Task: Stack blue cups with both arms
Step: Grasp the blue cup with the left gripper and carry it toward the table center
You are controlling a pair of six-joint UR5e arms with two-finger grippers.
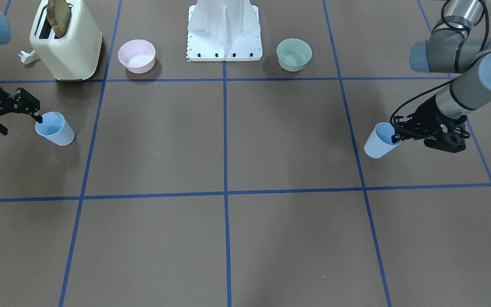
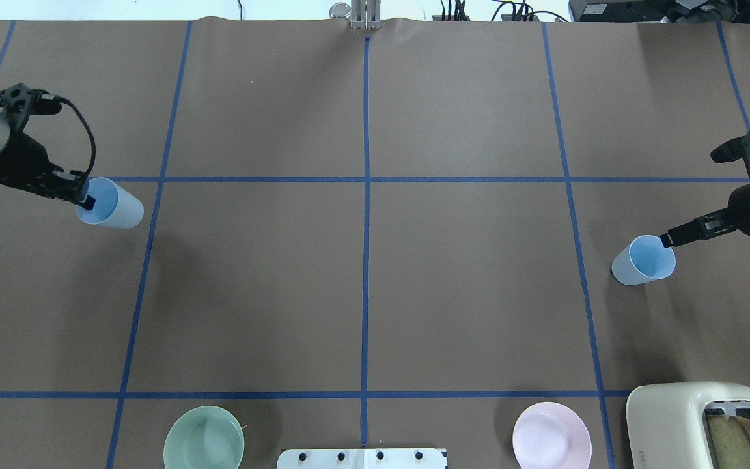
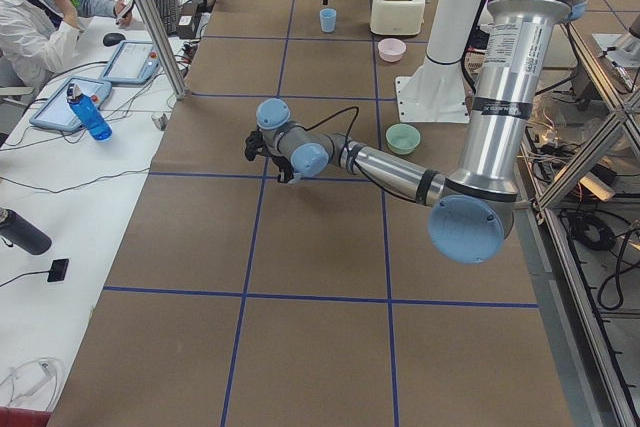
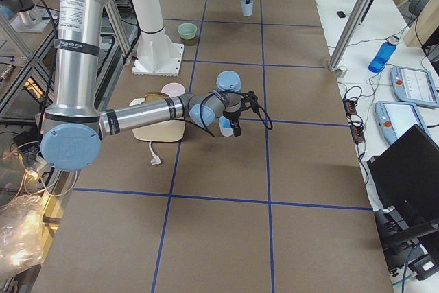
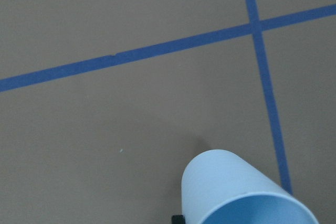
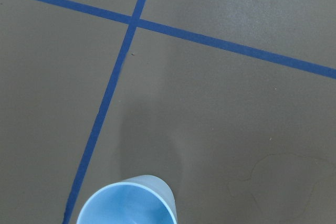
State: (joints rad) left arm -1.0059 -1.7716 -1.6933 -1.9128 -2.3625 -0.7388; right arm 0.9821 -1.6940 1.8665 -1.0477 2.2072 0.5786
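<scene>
- Cups: two pale-blue ones stand well apart, one at each end of the table, each with an arm at its rim.
- Left cup (image 2: 111, 204): it sits at the overhead view's left edge, just beside a tape line. The left gripper (image 2: 86, 201) reaches it from the outer side, one finger dipping inside the rim against the near wall. The pose looks like a pinch on the wall, and the jaws are clamped on it.
- Right cup (image 2: 642, 260): it is upright on the brown table (image 2: 362, 286), inside a tape square. The right gripper (image 2: 666, 240) meets its rim at the outer upper edge, fingertip touching or just over the lip. The jaws are wide open.
- Behind, near the pedestal (image 1: 224, 32): a pink bowl (image 1: 137, 55), a green bowl (image 1: 294, 54) and a toaster (image 1: 65, 40).
</scene>
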